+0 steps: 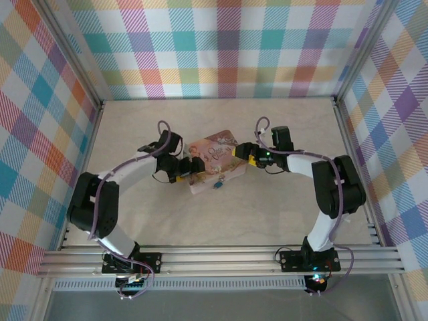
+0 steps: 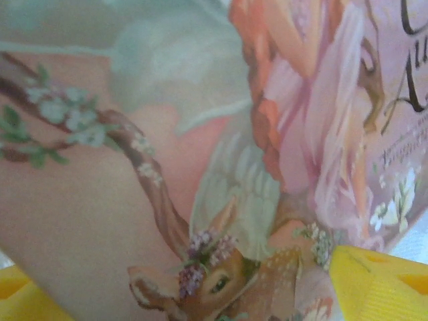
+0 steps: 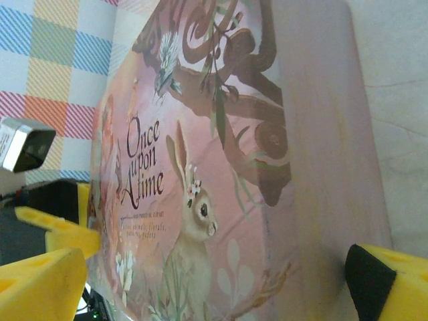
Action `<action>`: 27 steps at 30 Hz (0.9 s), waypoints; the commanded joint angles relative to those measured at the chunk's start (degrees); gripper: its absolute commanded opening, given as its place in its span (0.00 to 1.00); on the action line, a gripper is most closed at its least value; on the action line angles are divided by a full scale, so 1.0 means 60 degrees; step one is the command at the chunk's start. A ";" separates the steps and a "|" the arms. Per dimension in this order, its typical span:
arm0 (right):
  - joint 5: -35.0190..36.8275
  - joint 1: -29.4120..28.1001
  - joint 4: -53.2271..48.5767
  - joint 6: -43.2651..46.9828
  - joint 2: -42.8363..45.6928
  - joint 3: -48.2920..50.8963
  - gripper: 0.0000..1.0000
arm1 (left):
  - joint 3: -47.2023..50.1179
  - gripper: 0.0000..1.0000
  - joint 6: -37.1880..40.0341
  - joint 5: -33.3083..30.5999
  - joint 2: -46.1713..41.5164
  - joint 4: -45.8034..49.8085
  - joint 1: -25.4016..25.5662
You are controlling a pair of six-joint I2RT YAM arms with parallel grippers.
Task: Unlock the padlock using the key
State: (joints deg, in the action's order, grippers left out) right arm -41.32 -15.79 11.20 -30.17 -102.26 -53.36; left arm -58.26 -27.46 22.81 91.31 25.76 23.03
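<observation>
Top external view puts the tiny blue padlock with its thin silvery shackle (image 1: 218, 182) at the near edge of the pink illustrated tin box (image 1: 215, 152). It is a mere speck from up here, and whether it hangs from the tin or lies against it I cannot tell. The tin sits about mid-table on the pale marbled tabletop (image 1: 267, 207), turned at a slant.

The left gripper (image 1: 192, 167) has its nose at the tin's left end and the right gripper (image 1: 239, 156) at its right end, so the box is flanked from both sides.

From the left wrist, the lid's painting is very close and soft: a fawn with flowers on its head, a blossoming branch and a pink dress. A yellow finger (image 2: 378, 284) sits at the lower right and the other at the lower left, spread wide with the tin between them. I cannot tell if they press on it or merely straddle it.

From the right wrist, the lid reads "Once upon A time" above a rabbit. One yellow finger (image 3: 40, 284) is over the lid side and the black-padded one (image 3: 368, 281) by the plain pink side wall. They too are set wide astride the tin, and I cannot tell whether they grip it.

Pastel plaid walls (image 1: 221, 47) close in the table, and a silvery aluminium rail (image 1: 221, 257) carries both arm bases at the near edge.
</observation>
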 commanded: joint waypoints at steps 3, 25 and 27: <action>-0.0584 -0.0166 0.0606 -0.0048 -0.0176 -0.0221 0.99 | 0.0920 0.90 -0.0909 -0.0054 -0.1100 -0.1098 0.0262; 0.1406 0.0003 -0.0567 0.0383 0.3125 0.1541 1.00 | 0.0870 0.91 -0.1107 -0.1831 -0.3791 -0.0289 0.0331; 0.1233 -0.0017 -0.0011 -0.0007 0.3526 0.1993 1.00 | 0.0813 0.91 -0.1248 -0.1630 -0.3800 -0.0468 0.0413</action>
State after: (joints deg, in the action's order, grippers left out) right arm -32.38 -16.10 8.01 -28.27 -83.57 -44.53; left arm -51.90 -33.65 11.33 69.30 23.75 24.53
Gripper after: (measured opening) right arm 0.997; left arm 0.908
